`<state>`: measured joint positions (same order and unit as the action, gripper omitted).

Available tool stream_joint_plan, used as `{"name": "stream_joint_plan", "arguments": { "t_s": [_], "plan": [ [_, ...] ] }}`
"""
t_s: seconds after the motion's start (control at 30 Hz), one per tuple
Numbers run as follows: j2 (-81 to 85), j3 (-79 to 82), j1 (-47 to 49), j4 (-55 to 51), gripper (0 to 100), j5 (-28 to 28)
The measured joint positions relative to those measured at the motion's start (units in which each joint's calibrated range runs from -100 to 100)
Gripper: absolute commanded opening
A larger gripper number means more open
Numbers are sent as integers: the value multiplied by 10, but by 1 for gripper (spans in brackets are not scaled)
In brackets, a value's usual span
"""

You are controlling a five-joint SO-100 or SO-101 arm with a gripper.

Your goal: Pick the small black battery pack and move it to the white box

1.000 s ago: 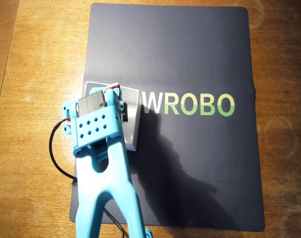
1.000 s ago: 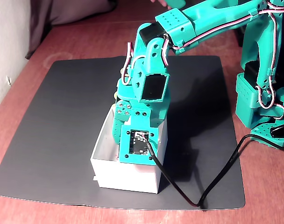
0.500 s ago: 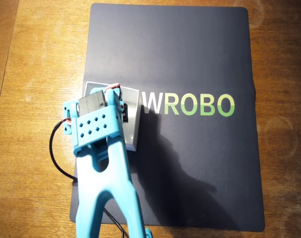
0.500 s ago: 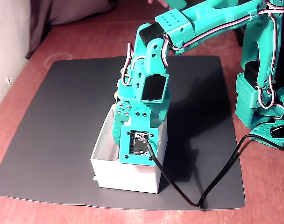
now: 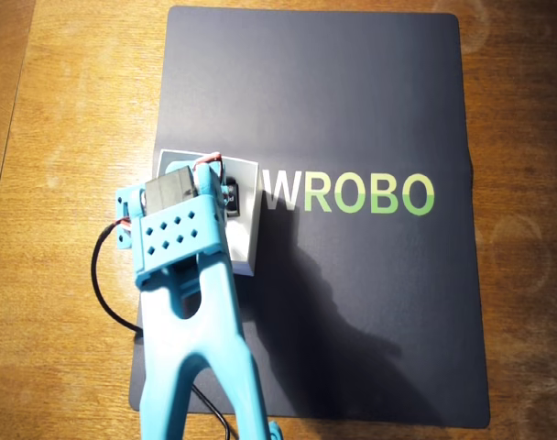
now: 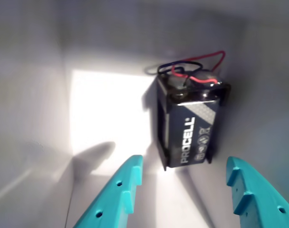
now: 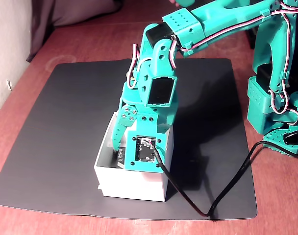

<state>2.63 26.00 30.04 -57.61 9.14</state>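
Note:
In the wrist view the small black battery pack (image 6: pixel 189 130) lies on the floor of the white box (image 6: pixel 106 114), its red and black wires curling at its far end. My gripper (image 6: pixel 182 164) is open just behind it, one teal fingertip on each side, touching nothing. From overhead, a sliver of the battery pack (image 5: pixel 229 195) shows inside the white box (image 5: pixel 248 240), beside my wrist, which hides the gripper. In the fixed view, one finger (image 7: pixel 114 138) reaches down into the white box (image 7: pixel 132 183).
The box sits on a dark mat (image 5: pixel 352 92) with WROBO lettering, laid on a wooden table (image 5: pixel 68 110). A black cable (image 7: pixel 232 181) trails across the mat's near right corner. The arm's base (image 7: pixel 274 98) stands at the right in the fixed view.
The gripper has gone from shut to open, one finger swinging out to the left in the fixed view. The battery pack now rests free in the box.

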Motion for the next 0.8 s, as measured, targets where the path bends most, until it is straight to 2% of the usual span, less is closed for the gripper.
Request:
{"name": "stream_joint_plan", "arguments": {
  "t_s": [0.43,0.8],
  "plan": [
    [175,-21,0,-4,20,0],
    [351,-21,0,-139,20,2]
  ]
}}
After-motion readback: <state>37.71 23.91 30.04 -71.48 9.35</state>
